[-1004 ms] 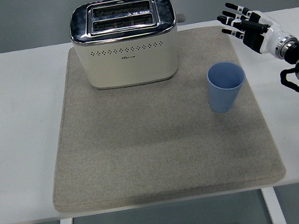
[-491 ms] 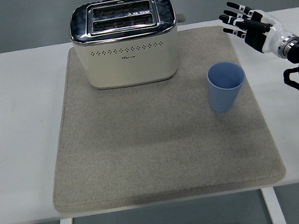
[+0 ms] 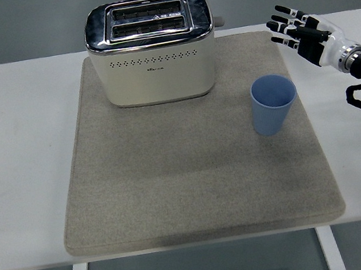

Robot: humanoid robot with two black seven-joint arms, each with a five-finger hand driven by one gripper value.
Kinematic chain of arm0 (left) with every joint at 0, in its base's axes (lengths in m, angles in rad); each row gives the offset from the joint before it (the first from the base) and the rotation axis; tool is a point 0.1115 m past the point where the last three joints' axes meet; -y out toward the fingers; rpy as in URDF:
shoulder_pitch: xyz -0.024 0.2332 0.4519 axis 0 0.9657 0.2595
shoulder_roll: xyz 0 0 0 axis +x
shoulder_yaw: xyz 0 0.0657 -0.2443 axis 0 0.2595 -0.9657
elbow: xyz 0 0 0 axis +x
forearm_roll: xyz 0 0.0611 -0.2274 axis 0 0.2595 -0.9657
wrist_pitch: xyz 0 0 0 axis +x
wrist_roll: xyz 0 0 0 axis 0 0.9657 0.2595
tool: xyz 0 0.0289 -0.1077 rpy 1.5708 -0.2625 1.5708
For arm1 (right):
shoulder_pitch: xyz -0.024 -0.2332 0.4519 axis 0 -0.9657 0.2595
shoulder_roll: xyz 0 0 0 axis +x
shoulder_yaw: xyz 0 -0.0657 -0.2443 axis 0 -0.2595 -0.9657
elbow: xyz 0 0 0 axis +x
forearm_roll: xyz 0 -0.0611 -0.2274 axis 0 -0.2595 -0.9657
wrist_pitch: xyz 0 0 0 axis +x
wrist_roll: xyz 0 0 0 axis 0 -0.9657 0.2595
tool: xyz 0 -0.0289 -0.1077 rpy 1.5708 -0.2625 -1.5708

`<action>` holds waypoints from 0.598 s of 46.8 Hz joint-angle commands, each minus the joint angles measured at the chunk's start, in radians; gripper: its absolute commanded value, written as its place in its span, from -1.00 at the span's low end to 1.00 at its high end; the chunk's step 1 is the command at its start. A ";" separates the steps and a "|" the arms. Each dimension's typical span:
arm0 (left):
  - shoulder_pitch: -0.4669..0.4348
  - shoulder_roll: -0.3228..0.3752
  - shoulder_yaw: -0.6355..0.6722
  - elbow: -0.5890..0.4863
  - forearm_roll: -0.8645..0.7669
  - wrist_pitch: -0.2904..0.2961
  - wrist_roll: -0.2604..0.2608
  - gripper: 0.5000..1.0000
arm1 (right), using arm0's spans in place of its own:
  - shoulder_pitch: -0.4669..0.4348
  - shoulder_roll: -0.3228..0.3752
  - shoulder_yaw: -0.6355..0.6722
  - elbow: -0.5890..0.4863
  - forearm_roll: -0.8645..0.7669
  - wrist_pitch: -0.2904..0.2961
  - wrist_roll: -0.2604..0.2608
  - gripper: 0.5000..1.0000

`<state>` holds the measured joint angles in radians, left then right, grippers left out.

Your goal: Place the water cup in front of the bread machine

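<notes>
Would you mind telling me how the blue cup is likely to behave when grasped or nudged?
The blue cup looks empty and thin-walled, so probably light. It tapers to a narrower base, so a high sideways push might tip it. The felt-like mat may resist sliding.

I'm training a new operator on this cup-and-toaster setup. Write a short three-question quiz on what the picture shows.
1. True or false: the right hand is gripping the blue cup.
2. Where does the cup stand relative to the toaster?
A. in front and to the right, on the mat
B. behind it
C. inside a slot
3. Fill in: the toaster and cup both rest on a grey ____.

Key:
1. False. The hand is open, fingers spread, above the table to the cup's right and apart from it.
2. A
3. mat
</notes>
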<state>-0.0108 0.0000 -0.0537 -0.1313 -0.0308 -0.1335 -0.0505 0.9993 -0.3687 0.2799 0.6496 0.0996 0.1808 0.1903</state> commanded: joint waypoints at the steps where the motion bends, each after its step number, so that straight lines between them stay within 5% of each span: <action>1: 0.000 0.000 0.000 0.001 0.000 0.000 0.000 1.00 | -0.001 -0.009 -0.001 0.002 0.000 0.003 0.003 0.72; 13: 0.000 0.000 0.000 -0.001 0.000 0.000 0.001 1.00 | -0.013 -0.058 -0.005 0.022 -0.008 0.068 0.005 0.72; 28: 0.000 0.000 0.000 -0.001 0.000 0.000 0.001 1.00 | -0.080 -0.206 -0.002 0.215 -0.219 0.120 0.009 0.72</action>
<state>-0.0109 0.0000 -0.0537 -0.1320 -0.0306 -0.1335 -0.0491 0.9322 -0.5446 0.2760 0.8228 -0.0822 0.3003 0.1980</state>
